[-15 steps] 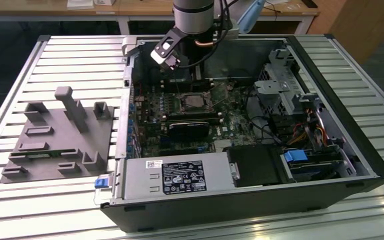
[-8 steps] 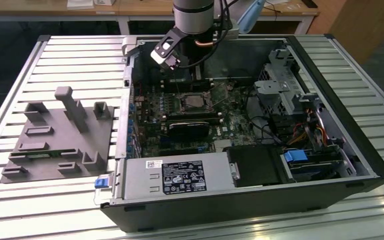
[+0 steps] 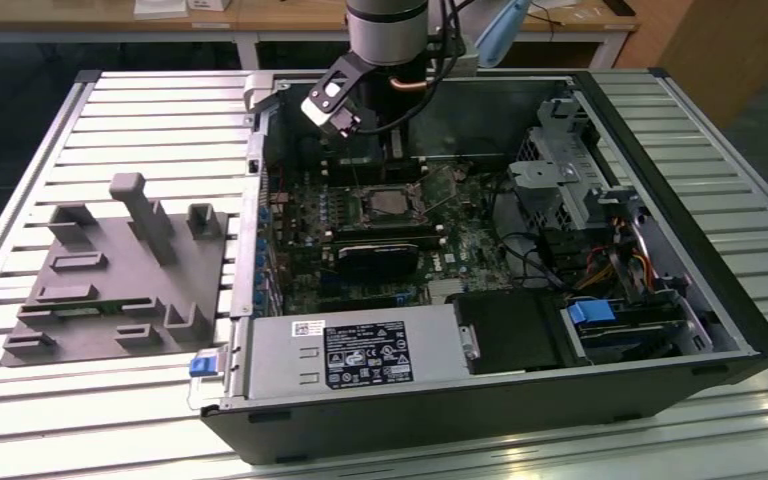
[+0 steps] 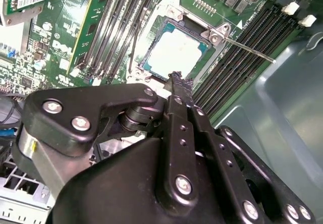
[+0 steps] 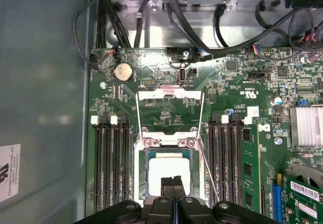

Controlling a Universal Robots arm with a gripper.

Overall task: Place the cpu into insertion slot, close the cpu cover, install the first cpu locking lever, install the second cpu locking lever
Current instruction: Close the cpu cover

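Partly, the closed claw (image 5: 173, 181) hides the seated cpu (image 5: 166, 164).

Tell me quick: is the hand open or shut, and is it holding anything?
The hand is shut and holds nothing; it is above the cpu.

Grey cpu (image 5: 161, 168) flat in the insertion slot (image 5: 143, 179); silvery cpu cover (image 5: 170, 94) open.
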